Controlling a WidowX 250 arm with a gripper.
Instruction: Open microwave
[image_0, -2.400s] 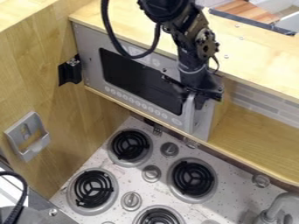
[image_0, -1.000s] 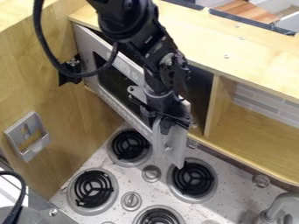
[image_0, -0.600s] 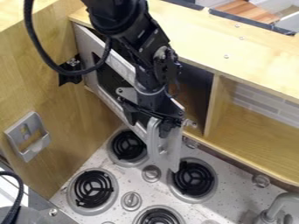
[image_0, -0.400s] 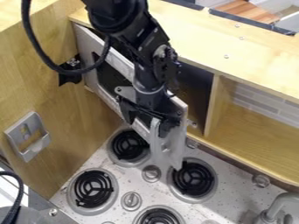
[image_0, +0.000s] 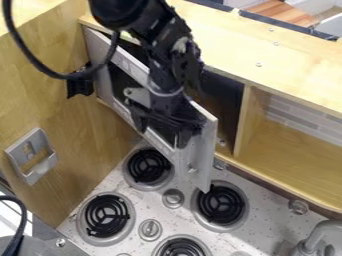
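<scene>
Driving this one from a distance, and the microwave door (image_0: 206, 145) is partly open on my feed. It's attached at its left end and angled out from the dark microwave opening (image_0: 224, 102), with its free end over the stovetop (image_0: 200, 227). My claw (image_0: 161, 135) is spread, with the two fingers apart. It's hanging down right by the free half of the door, and the arm (image_0: 163, 45) comes in from above it. I can't tell if anything is touching the door.

Around the door: black bracket (image_0: 80, 82) on the wooden wall (image_0: 60, 112) by its attached end, metal holder (image_0: 31, 156) on that same wall, lower than the door. Burners (image_0: 148, 166) and knobs (image_0: 173, 198) sit below it, a wooden shelf (image_0: 304, 167) is off to its right, and a faucet (image_0: 322, 231) is down past the shelf, well apart from the door.
</scene>
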